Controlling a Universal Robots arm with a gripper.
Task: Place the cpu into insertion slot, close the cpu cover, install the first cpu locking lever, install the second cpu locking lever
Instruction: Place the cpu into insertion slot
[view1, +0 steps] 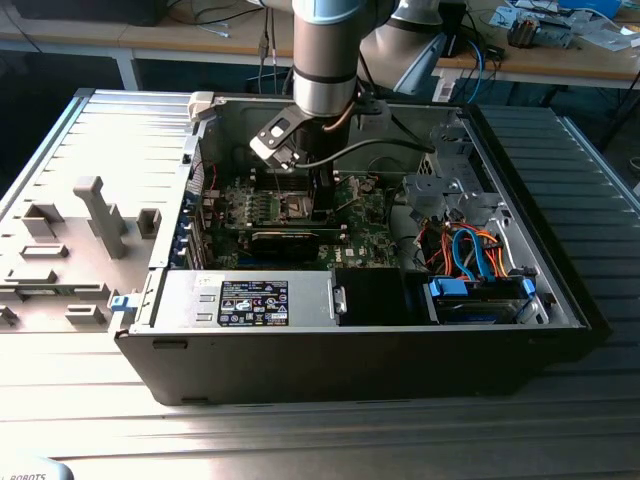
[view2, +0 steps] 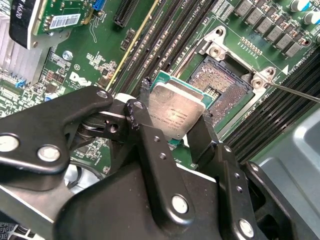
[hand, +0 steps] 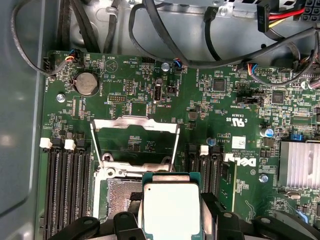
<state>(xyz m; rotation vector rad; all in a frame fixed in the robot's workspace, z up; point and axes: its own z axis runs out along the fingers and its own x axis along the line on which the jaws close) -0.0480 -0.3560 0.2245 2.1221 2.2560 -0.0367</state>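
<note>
Your pincer (view2: 169, 120) is clamped on the cpu (view2: 176, 112), w/ fingers (view2: 136, 114) on two opposite edges and the metal face twd the cam. The chip's held right by the insertion slot (view2: 222, 85), not seated in it, and the slot's contact field is bare. In the first wrist view the cpu cover (hand: 136, 124) stands flipped up at the slot's far side. In the exterior view your arm reaches down into the open pc case (view1: 350, 365), over the green board (view1: 365, 235).
</note>
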